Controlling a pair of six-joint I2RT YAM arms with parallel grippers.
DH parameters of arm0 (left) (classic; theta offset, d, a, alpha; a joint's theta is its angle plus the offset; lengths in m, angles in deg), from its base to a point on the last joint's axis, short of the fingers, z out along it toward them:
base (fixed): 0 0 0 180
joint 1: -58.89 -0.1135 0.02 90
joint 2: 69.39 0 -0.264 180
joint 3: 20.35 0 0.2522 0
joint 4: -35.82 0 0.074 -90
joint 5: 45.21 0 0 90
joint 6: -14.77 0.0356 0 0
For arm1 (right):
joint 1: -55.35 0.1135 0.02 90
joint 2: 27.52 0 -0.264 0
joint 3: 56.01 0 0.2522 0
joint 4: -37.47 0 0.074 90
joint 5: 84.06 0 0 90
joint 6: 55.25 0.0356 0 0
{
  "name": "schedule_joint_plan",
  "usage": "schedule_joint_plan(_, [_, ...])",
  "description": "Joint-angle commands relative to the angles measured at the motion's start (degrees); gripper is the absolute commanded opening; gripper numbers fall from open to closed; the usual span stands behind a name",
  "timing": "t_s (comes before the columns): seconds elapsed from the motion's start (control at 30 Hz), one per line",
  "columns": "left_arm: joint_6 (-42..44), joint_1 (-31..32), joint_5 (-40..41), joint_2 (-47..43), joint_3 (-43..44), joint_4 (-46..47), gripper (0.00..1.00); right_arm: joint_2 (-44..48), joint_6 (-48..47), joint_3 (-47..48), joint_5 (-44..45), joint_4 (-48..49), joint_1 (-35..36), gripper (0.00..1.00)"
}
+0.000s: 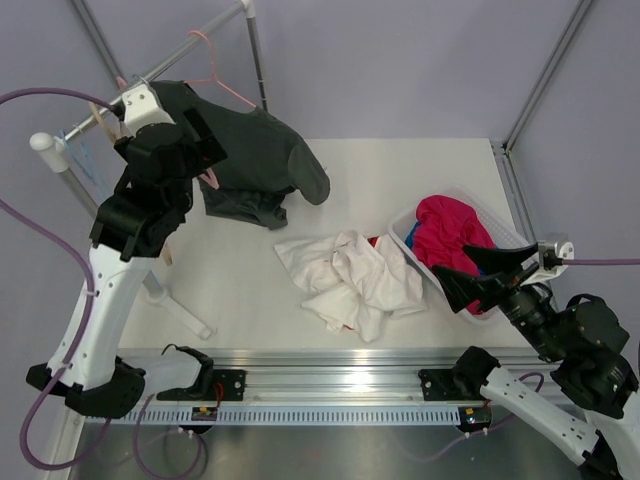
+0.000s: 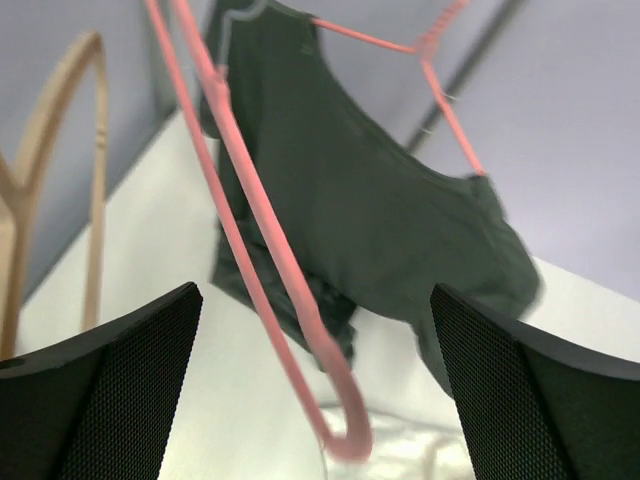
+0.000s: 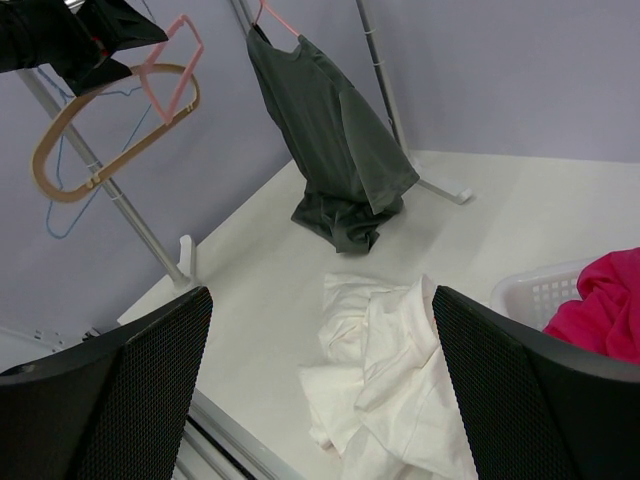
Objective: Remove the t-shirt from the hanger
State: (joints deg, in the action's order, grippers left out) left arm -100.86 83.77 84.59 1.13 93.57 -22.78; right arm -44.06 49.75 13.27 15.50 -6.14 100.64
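Left wrist: my left gripper (image 2: 315, 300) is spread, empty, facing the hanger (image 2: 340, 440). The t-shirt (image 1: 355, 275) looks soft, light; I'd pinch any fold.

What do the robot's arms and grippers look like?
Both the left arm and right arm have white links with chunky black joints. A purple cable trails from each arm. The left gripper and right gripper each have two broad black fingers with a fine dotted mesh texture inside.

The t-shirt (image 1: 350, 280) lies heaped on the table (image 1: 240, 280), just left of the basket (image 1: 402, 232) holding a cloth (image 1: 450, 232); behind, a second t-shirt (image 1: 260, 160) hangs from the rail (image 1: 200, 41), the hanger (image 2: 340, 425) to its left
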Motion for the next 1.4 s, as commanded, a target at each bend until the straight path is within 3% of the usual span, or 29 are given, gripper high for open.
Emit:
schedule_joint_plan(0.0, [1.90,-0.19,-14.30,-5.21,-3.74,3.79,0.99,-3.06,0.99,2.04,-0.59,-1.18,-0.12,0.99])
schedule_joint_plan(0.3, [3.39,1.65,-34.67,-11.54,-16.30,9.76,0.99,-15.18,7.31,1.78,10.72,-6.62,-0.04,1.00])
schedule_joint_plan(0.4, [3.74,3.41,-36.97,-13.65,-18.68,9.95,0.99,-19.39,7.67,1.69,11.27,-7.33,-0.12,1.00])
schedule_joint_plan(0.53, [4.54,11.67,-33.11,-17.86,-26.05,12.13,0.99,-23.36,6.18,-0.50,5.04,-3.30,-0.12,0.99])
schedule_joint_plan(0.73, [0.06,17.12,-39.35,-29.01,-46.96,25.75,0.99,-35.04,8.81,-2.35,0.82,1.46,-0.12,0.99])
schedule_joint_plan(0.9, [-0.21,18.27,-45.58,-34.04,-59.70,37.44,0.99,-45.75,11.62,-6.04,-0.34,8.38,0.05,0.99])
schedule_joint_plan(1.07, [-1.18,18.27,-48.93,-34.75,-65.43,44.57,0.99,-56.57,13.38,-4.90,4.49,10.42,1.37,0.99])
schedule_joint_plan(1.27, [-1.97,18.45,-46.74,-37.90,-73.34,49.13,0.99,-69.92,14.53,-5.26,7.13,15.78,2.07,0.99])
schedule_joint_plan(1.37, [-3.37,18.45,-41.30,-40.54,-77.56,51.34,0.99,-76.34,14.88,-2.98,8.28,15.61,3.22,1.00])
